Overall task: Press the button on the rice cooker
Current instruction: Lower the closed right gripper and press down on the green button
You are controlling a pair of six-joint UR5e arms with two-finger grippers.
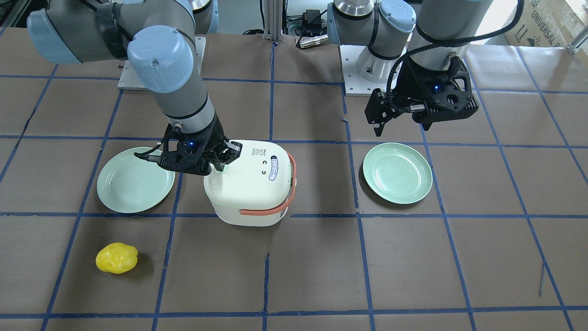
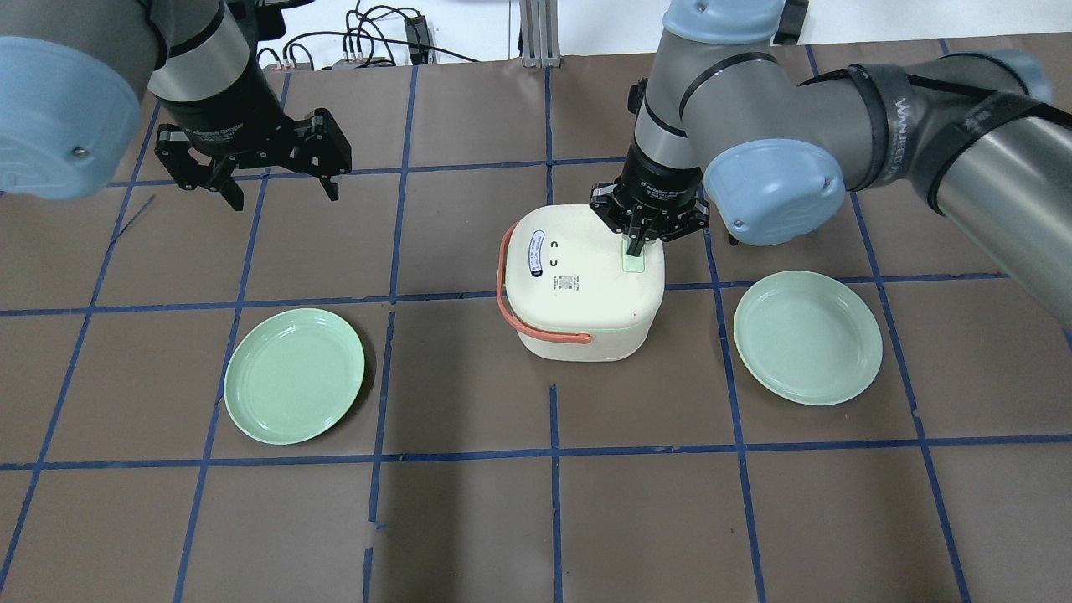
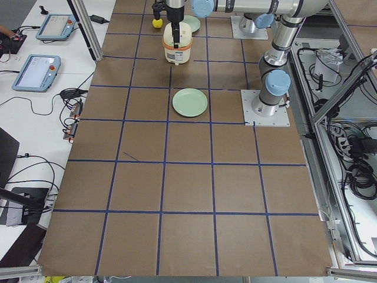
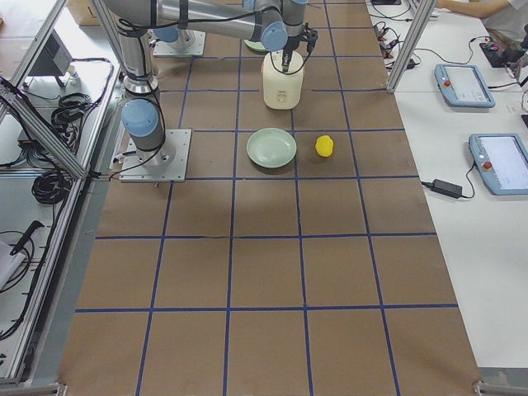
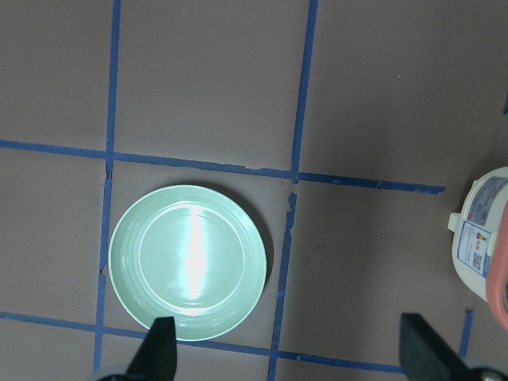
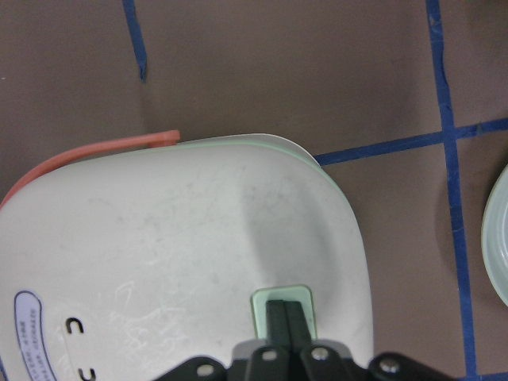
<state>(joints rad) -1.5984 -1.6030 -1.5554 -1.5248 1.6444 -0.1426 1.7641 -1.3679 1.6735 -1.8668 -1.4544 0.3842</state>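
A white rice cooker [image 2: 582,285] with an orange handle [image 2: 536,322] stands mid-table. Its pale green button [image 2: 634,262] is on the lid's edge. My right gripper [image 2: 635,243] is shut, and its fingertips [image 6: 286,317] rest on the button [image 6: 282,300]. The cooker also shows in the front view [image 1: 250,181], with the right gripper [image 1: 219,162] at its lid. My left gripper [image 2: 272,188] is open and empty, held above the table far to the cooker's left; in its wrist view the fingers [image 5: 159,349] frame a green plate.
Two pale green plates lie on either side of the cooker [image 2: 295,374] [image 2: 807,337]. A yellow lemon-like object [image 1: 116,258] lies in front of the right-side plate. Blue tape lines grid the brown table.
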